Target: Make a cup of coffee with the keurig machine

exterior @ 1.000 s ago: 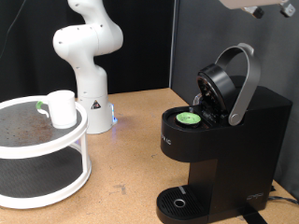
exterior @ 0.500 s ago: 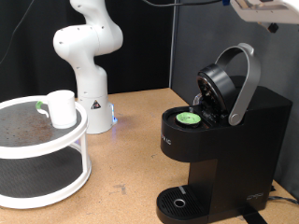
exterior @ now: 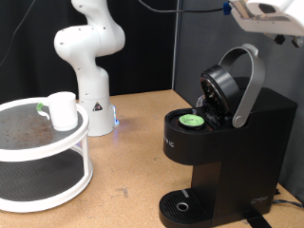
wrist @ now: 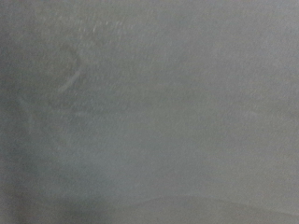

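Observation:
The keurig machine (exterior: 233, 152) stands at the exterior view's right with its silver-grey lid handle (exterior: 249, 81) raised and the brew head open. A green-topped pod (exterior: 192, 121) sits in the open chamber. The drip tray (exterior: 182, 206) below has nothing on it. The white cup (exterior: 63, 109) stands on the top shelf of a round white rack (exterior: 47, 157) at the left. Part of my gripper (exterior: 269, 13) shows at the top right edge, above the machine and apart from it; its fingertips show below the hand. The wrist view is a plain grey blur.
A white robot arm base (exterior: 90, 62) with a blue light (exterior: 115, 122) stands at the back behind the rack. A dark vertical panel (exterior: 142, 47) runs behind it. Brown tabletop (exterior: 128, 171) lies between the rack and the machine.
My gripper hand at the top right has come a little lower and further into view above the machine. The cup, pod and lid have not moved.

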